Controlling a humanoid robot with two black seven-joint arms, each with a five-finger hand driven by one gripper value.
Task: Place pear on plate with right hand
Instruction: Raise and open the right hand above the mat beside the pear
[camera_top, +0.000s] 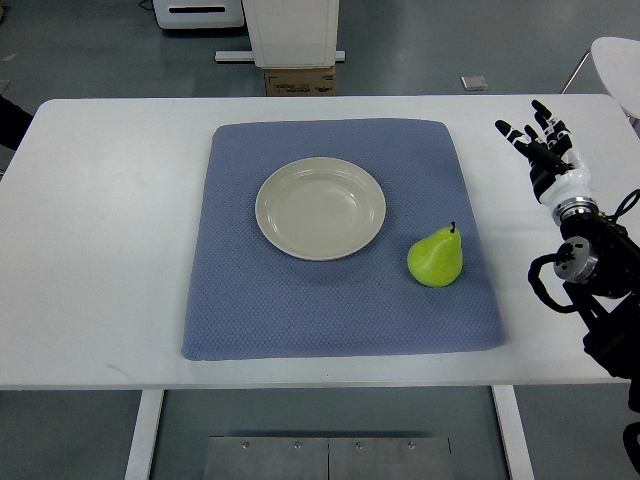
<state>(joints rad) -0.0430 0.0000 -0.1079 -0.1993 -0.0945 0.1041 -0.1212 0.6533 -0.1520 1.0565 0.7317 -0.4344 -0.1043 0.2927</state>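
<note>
The right hand (540, 140) was up over the bare white table (100, 220), near its far right corner, with the arm (590, 270) coming in from the right edge. Its fingers (545, 113) were spread apart and stretched out straight, pointing away from the robot, and they had hold of nothing.

The pear (436, 258) was well apart from those fingers, off to their left and nearer the robot's side. It stood on the blue mat (300, 320), close to the mat's right edge, its short dark stem pointing up and slightly away. It was a bright yellow-green, and nothing touched it.

The plate (320, 208) lay farther left again from the fingers, round and pale, about in the middle of the mat. It had nothing on it. The pear sat just beside the plate's rim on the near right, with a narrow strip of mat showing between the two.

A cardboard box (299, 81) stood on the floor beyond the table's far edge.
</note>
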